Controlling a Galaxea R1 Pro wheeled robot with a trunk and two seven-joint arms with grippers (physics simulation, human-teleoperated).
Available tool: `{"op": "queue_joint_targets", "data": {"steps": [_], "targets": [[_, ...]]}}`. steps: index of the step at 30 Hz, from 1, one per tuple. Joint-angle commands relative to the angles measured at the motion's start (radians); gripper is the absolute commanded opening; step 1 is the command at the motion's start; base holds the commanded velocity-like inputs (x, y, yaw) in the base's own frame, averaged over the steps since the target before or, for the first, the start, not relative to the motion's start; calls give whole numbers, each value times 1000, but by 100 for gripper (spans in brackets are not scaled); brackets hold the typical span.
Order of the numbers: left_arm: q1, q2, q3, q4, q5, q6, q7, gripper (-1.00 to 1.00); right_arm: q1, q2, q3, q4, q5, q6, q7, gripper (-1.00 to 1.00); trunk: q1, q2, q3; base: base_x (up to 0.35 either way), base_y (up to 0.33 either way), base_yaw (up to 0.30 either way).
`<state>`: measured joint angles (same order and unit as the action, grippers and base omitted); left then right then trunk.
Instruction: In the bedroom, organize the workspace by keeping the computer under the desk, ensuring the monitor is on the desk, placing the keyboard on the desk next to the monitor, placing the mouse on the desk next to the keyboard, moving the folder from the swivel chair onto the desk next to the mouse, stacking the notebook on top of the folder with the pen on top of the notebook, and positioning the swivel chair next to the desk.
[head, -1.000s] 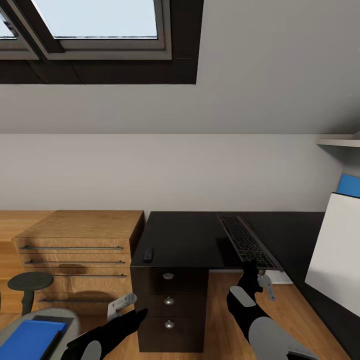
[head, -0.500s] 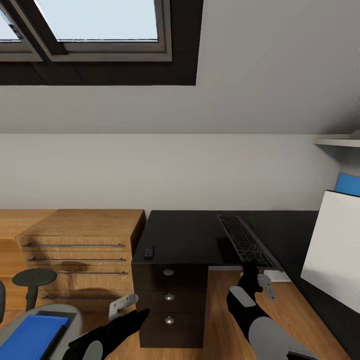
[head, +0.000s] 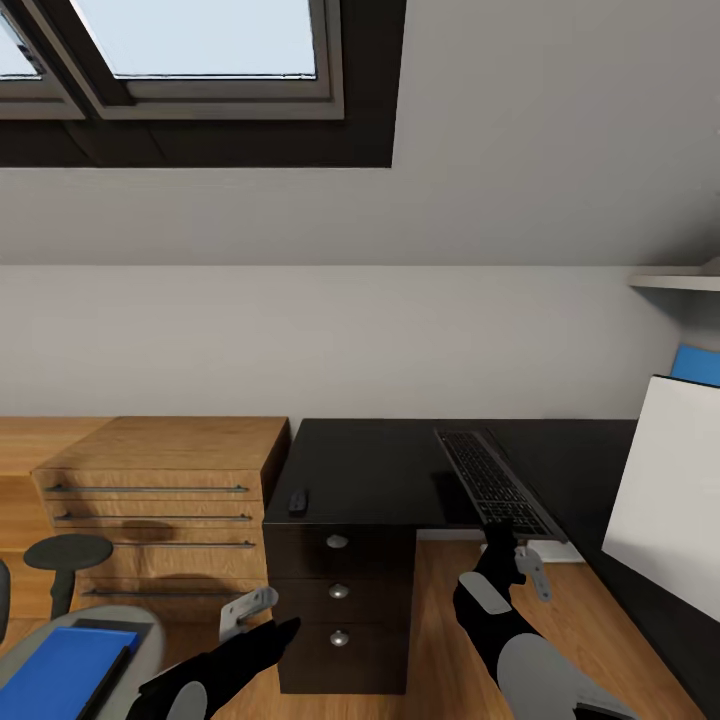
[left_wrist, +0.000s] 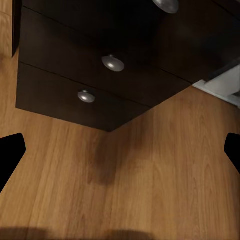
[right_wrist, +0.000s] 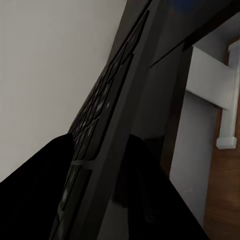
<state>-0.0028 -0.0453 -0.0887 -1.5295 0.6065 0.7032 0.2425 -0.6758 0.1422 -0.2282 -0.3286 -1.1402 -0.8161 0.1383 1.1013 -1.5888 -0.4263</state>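
Whole head view slid slightly — monitor (head: 665, 490) edges left, folder (head: 62, 672) and swivel chair (head: 95, 640) shifted right

One counter (head: 370, 470) carries one keyboard (head: 492, 482), one monitor (head: 665, 500) and one small black object (head: 297, 502); its drawer unit has three drawers with three round knobs (head: 338, 590). Beside it stands one wooden cabinet (head: 160, 480) with four bar handles. There are also one chair (head: 95, 625) with one blue folder (head: 65, 672), and two hands, left (head: 245, 610) and right (head: 520, 565).
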Motion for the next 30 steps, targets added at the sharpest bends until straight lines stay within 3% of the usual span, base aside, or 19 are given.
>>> {"op": "queue_joint_targets", "data": {"steps": [1, 2, 3, 21, 30], "targets": [[0, 0, 0, -1, 11, 2, 9, 100, -1, 0, -2, 0, -9, -2, 10, -100, 0, -1, -1, 0, 0, 0], [0, 0, 0, -1, 11, 2, 9, 100, -1, 0, -2, 0, -9, -2, 9, -100, 0, -1, -1, 0, 0, 0], [0, 2, 0, -1, 12, 4, 8, 100, -1, 1, -2, 0, -9, -3, 9, 100, 0, -1, -1, 0, 0, 0], [0, 5, 1, 0, 15, 4, 2, 100, -1, 2, 0, 0, -9, -2, 10, 100, 0, -1, -1, -3, 0, 0], [0, 4, 1, 0, 15, 4, 3, 100, -1, 2, 0, 0, -9, -2, 10, 100, 0, -1, -1, -171, 0, 0]]}}
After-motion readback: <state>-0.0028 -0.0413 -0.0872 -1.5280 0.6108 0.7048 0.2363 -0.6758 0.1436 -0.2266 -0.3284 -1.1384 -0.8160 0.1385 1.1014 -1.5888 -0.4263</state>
